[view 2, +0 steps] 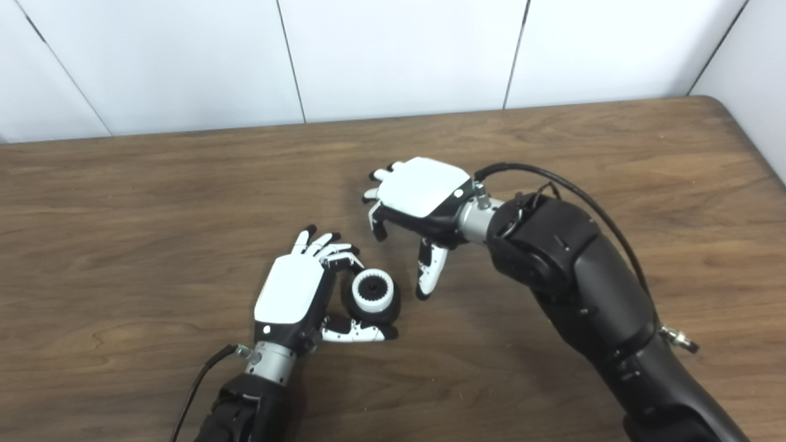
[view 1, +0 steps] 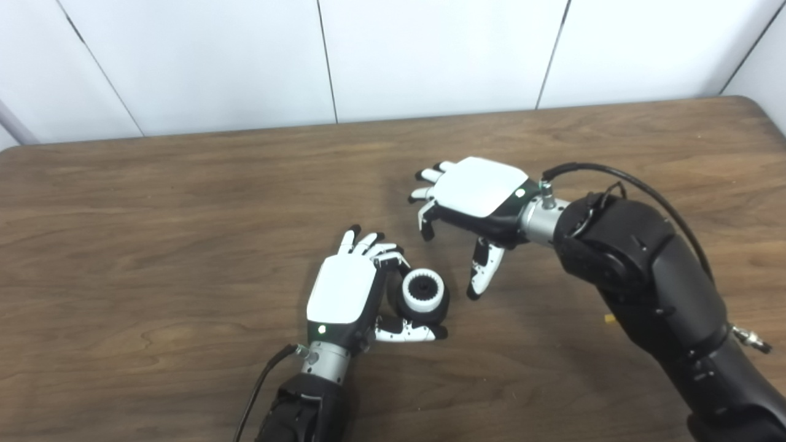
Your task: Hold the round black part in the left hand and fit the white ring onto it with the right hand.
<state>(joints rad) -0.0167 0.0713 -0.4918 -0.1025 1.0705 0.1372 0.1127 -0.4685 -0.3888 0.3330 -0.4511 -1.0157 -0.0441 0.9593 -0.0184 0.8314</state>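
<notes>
The round black part (view 1: 437, 309) rests on the table in my left hand (view 1: 347, 291), held between its fingers and thumb. The white ring (view 1: 422, 291) sits on top of the black part, its toothed black centre showing. My left hand is shut on the part. My right hand (view 1: 470, 199) hovers just up and right of the part, palm down, fingers spread and empty, its thumb (view 1: 485, 270) pointing down near the part without touching it. Both also show in the right eye view: part with ring (view 2: 373, 294), right hand (view 2: 417, 190).
The wooden table (view 1: 184, 233) fills the view, with a white panelled wall behind its far edge. The right arm (view 1: 651, 288) crosses the right side of the table. A small yellowish speck (view 1: 608, 318) lies beside that arm.
</notes>
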